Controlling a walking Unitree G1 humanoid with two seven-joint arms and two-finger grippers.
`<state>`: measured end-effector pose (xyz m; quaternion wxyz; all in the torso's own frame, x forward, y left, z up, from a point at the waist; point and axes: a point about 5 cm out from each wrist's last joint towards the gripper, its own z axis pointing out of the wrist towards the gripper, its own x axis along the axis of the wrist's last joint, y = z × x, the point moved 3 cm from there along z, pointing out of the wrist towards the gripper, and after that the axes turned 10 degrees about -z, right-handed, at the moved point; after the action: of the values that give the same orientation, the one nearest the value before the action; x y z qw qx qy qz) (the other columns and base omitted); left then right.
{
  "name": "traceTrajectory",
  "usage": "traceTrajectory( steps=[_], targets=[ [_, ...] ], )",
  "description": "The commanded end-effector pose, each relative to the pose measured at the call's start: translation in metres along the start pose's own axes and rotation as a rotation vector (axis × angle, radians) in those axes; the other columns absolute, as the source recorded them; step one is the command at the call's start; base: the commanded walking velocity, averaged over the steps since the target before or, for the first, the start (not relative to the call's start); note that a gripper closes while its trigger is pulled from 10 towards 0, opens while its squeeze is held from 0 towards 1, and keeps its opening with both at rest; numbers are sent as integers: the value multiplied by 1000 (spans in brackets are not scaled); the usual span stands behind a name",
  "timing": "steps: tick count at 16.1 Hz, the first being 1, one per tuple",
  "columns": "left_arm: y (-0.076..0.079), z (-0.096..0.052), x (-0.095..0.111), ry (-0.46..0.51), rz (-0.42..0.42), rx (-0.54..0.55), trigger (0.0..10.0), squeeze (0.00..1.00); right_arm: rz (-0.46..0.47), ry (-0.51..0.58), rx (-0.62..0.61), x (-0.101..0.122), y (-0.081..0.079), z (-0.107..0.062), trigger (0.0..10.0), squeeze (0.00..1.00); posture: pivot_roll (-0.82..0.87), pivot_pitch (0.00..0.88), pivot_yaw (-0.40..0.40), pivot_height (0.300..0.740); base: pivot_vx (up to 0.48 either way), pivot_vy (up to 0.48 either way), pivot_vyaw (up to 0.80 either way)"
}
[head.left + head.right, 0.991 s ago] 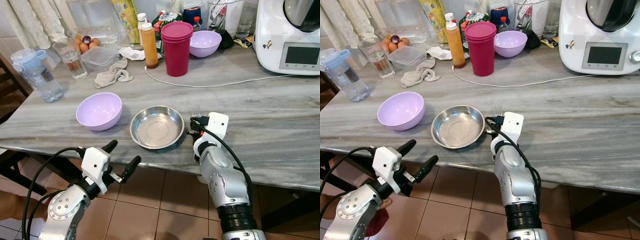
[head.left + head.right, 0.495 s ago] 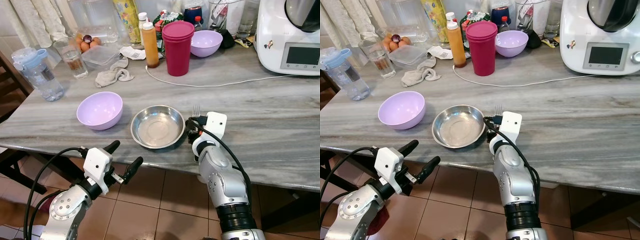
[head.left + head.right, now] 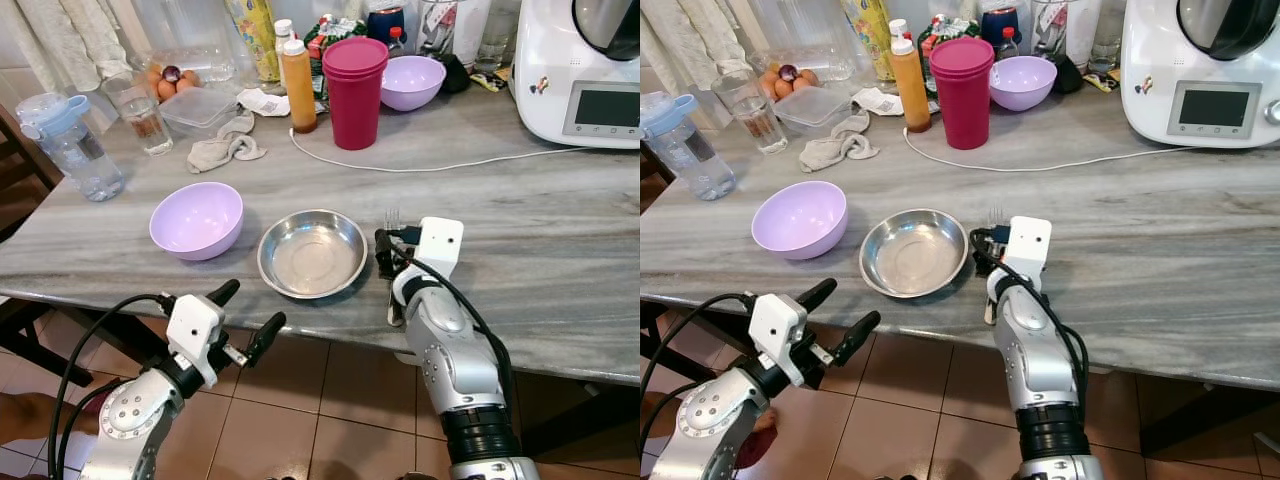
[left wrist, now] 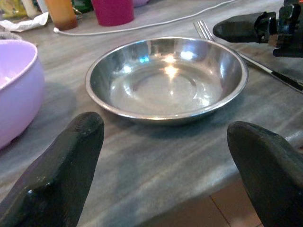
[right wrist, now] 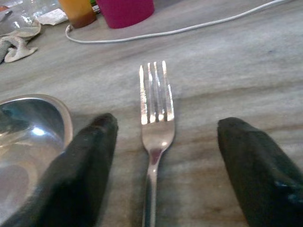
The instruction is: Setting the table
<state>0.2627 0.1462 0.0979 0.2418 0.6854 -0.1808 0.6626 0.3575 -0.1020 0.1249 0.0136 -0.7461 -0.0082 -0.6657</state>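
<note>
Your right gripper (image 5: 161,156) fingers spread wide, fork (image 5: 154,123) flat on the marble table (image 3: 560,230) between them, untouched, just beside the steel bowl (image 3: 312,253), your left gripper (image 3: 245,318) spread, at table edge.

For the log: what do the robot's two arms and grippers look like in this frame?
Both arms are silver metal with rounded, jointed segments and black ribbed collars near the wrist. Black cables loop along each arm. Each wrist carries a white boxy housing. The left gripper and the right gripper each have two long, matte black fingers with rounded tips. No labels or markings are legible.
</note>
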Motion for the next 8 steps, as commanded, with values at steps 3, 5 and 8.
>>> traceTrajectory(
  steps=[3,5,8],
  targets=[
    [-4,-1,-2,-13,14,11,10000,0,-26,51,2,8,-2,-3,10000,1000,-150,115,117,740,0,0,0],
    [-4,0,0,-7,15,12,10000,0,-59,83,-15,12,3,-4,10000,1000,-151,114,118,740,0,0,0],
    [-6,3,7,24,32,45,10000,0,-119,152,-48,22,13,-8,10000,1000,-150,112,115,740,0,0,0]
  ],
)
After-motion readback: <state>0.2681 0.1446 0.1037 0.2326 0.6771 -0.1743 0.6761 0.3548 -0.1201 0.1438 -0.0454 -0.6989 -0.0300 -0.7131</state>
